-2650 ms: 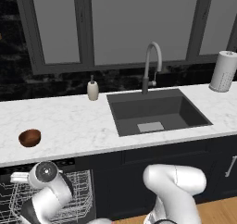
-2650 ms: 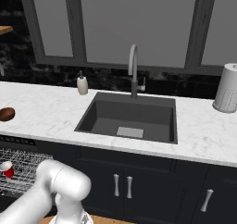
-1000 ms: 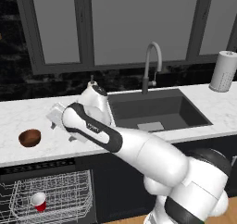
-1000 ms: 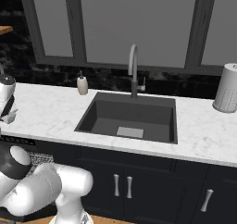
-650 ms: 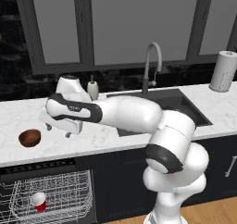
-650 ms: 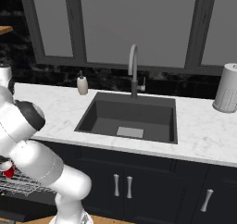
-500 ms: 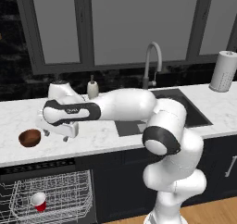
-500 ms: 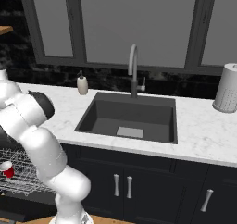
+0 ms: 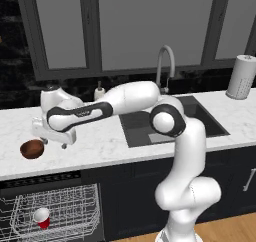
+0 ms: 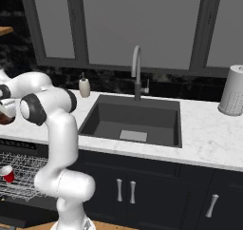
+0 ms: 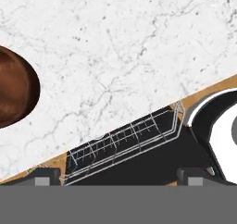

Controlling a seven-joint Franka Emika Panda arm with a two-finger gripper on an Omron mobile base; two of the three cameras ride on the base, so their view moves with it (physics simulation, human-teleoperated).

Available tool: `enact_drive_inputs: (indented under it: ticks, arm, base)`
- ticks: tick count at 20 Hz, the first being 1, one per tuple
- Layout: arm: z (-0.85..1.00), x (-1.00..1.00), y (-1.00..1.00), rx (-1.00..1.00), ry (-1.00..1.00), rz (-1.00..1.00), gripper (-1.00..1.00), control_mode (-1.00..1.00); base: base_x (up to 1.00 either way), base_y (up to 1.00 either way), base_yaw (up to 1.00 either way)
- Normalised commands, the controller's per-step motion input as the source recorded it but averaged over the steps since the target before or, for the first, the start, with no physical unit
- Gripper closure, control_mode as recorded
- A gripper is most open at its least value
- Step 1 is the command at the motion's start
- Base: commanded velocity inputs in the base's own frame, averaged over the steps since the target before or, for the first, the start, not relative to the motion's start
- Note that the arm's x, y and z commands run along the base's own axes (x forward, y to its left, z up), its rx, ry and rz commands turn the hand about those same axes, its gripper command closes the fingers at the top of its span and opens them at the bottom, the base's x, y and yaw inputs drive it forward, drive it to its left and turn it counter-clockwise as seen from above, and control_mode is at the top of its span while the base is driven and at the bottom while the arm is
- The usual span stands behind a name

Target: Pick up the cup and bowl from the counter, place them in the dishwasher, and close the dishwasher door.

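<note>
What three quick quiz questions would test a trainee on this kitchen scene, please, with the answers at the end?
1. True or false: the cup is already in the dishwasher rack.
2. Where is the bowl? A) in the sink B) on the counter C) in the rack
3. Fill in: the gripper hovers beside the bowl with its jaws ____.

Key: 1 true; 2 B; 3 open.

Bowl at the edge of the marble counter

The brown bowl [image 11: 14, 86] is seen on the white counter [image 11: 129, 47]; a wire rack [image 11: 122, 142] is seen below the counter's edge, over wooden floor [image 11: 210, 86].
</note>
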Motion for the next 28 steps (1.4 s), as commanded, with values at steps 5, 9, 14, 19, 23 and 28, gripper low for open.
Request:
enact_drive_inputs:
  ticks: [5,9,14,19,23,28]
  arm:
    - [-0.2,0.49,0.33,-0.01,0.0,0.0,-1.0,-1.0]
    - [-0.29,0.22,0.2,-0.01,0.0,0.0,-1.0,-1.0]
    - [-0.4,0.32,0.04,0.0,-0.03,0.0,-1.0,-1.0]
    - [-0.49,0.15,0.0,0.09,-0.02,0.0,-1.0,-1.0]
    - [-0.21,0.0,0.0,0.12,-0.03,0.0,-1.0,-1.0]
    - [-0.2,0.0,0.0,0.11,-0.05,0.01,-1.0,-1.0]
  base:
    - [0.0,0.0,0.0]
    - [0.0,0.0,0.0]
    - [0.0,0.0,0.0]
    - [0.0,0.0,0.0]
    - [0.0,0.0,0.0]
    - [0.0,0.0,0.0]
